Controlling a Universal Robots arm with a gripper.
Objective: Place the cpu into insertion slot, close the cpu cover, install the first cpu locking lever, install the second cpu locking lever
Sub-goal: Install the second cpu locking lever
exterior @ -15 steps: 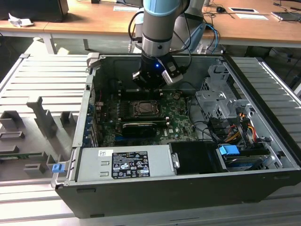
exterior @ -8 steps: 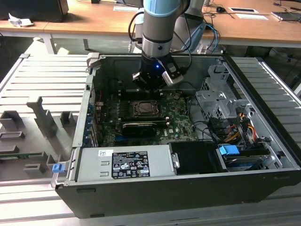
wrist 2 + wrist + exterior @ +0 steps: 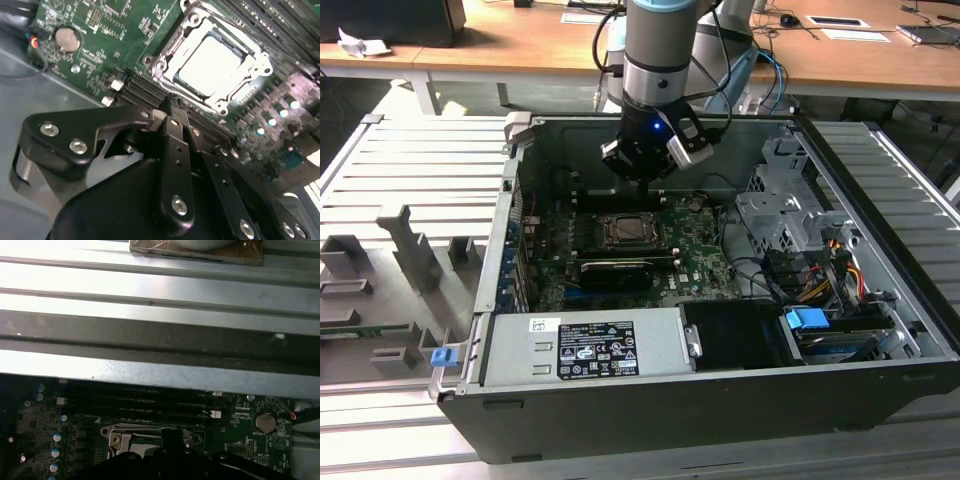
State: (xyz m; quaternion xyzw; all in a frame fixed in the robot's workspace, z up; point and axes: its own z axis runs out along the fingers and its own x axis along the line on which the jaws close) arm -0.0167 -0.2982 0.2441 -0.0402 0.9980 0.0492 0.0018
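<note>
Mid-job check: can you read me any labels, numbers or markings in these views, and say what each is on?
Label on the power supply box: print too small to read.
White markings on the green circuit board in the second wrist view: blurred, unreadable.
Papers on the desk: nothing legible.
No text can be quoted.

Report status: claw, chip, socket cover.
Black claw above green board, holding nothing visible. Silvery square cpu seated in metal-rimmed insertion slot. Metal frame cpu cover down around it. Nothing between claw and slot.
</note>
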